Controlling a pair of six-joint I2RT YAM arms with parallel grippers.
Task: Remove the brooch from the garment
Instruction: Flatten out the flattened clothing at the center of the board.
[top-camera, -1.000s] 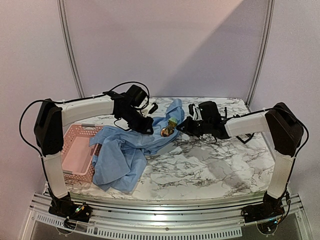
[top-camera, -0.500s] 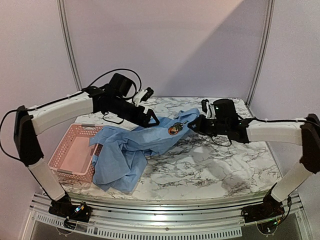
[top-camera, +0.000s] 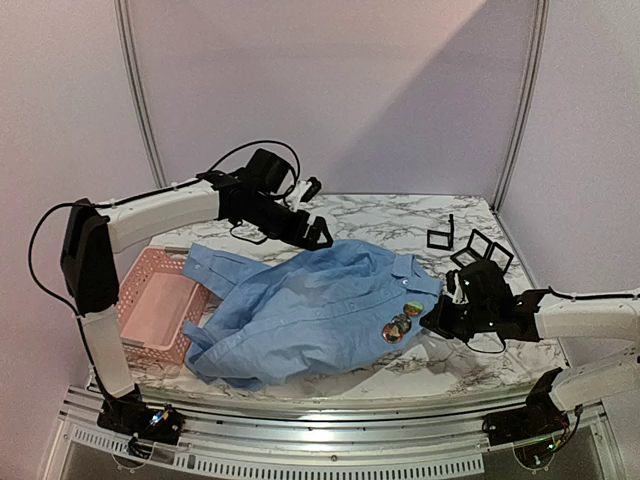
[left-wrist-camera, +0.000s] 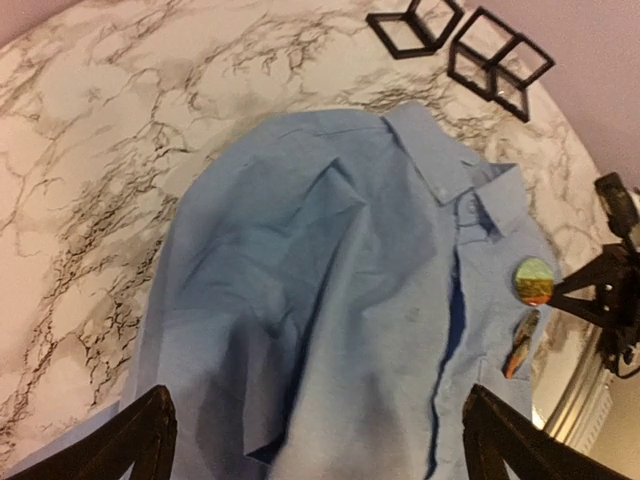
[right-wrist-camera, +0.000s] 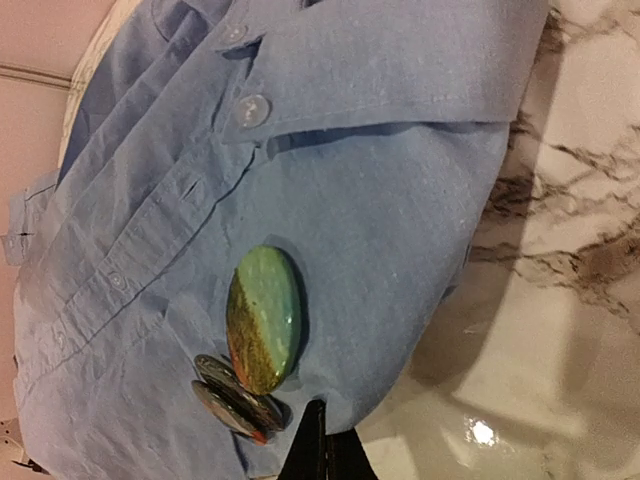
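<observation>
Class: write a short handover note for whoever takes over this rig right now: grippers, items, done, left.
Left gripper: open, raised over the shirt, holding nothing.
Right gripper: shut on the shirt's edge right beside the brooch.
Shirt lies spread front up on the table.
Done: brooch exposed, in plain view.
Left: unpin the brooch; it sits on the fabric, not yet removed.

Marble tabletop (top-camera: 400, 215), perhaps lilac walls (top-camera: 330, 90)
</observation>
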